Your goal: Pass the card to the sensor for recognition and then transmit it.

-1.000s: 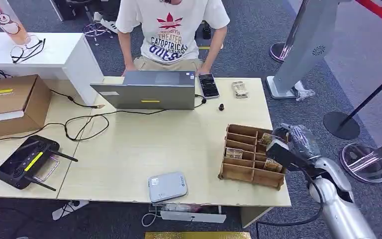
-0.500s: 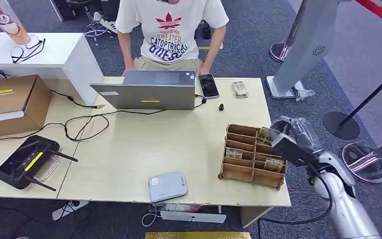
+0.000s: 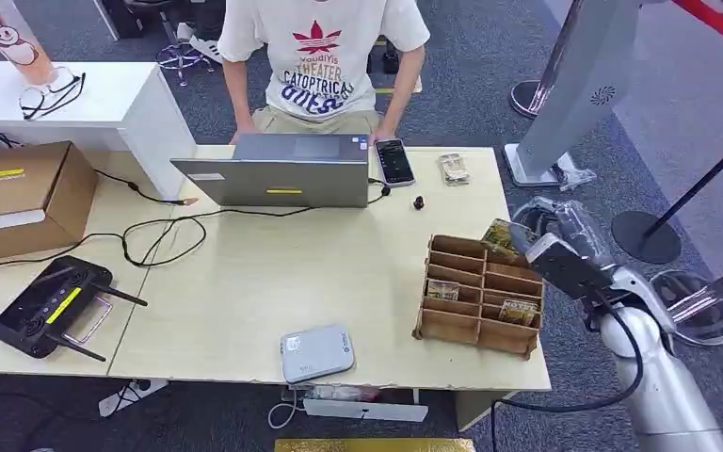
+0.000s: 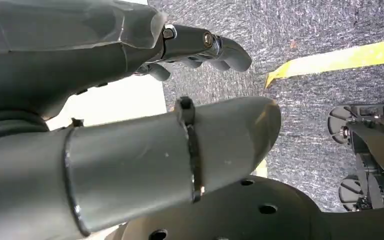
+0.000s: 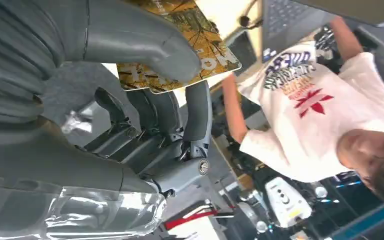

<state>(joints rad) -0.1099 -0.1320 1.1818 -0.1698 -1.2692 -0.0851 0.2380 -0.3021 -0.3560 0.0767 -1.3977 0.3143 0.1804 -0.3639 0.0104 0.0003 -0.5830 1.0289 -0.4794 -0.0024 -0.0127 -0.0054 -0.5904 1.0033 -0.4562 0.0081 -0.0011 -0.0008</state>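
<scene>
Your right hand (image 3: pixel 557 247) grips a card with a yellow-brown pattern (image 3: pixel 500 236), pinched between the thick grey thumb and the darker fingers (image 5: pixel 198 112). In the right wrist view you see the card (image 5: pixel 200 47) lying under the thumb, with one corner sticking out past it. In the head view the card is lifted just above the far right corner of the brown wooden divider box (image 3: pixel 475 297), which stands on the right part of the pale wooden desk (image 3: pixel 273 273). Other patterned cards (image 3: pixel 441 290) sit in compartments of that box.

Your left hand (image 4: pixel 130 100) hangs over grey carpet with a yellow stripe (image 4: pixel 335 59). Its fingers (image 4: pixel 225 47) are curled a little and stand apart from the thumb, and you hold nothing in it.

The small white-grey sensor box (image 3: pixel 316 352) lies at the near edge of the desk, well apart from the card. On the far side a person in a white printed T-shirt (image 3: pixel 322 56) sits behind a grey laptop (image 3: pixel 278 169), and a black phone (image 3: pixel 394 161) lies just beside the laptop. A black controller with antennas (image 3: pixel 49 306) and a brown cardboard box (image 3: pixel 21 193) are on the left side.
</scene>
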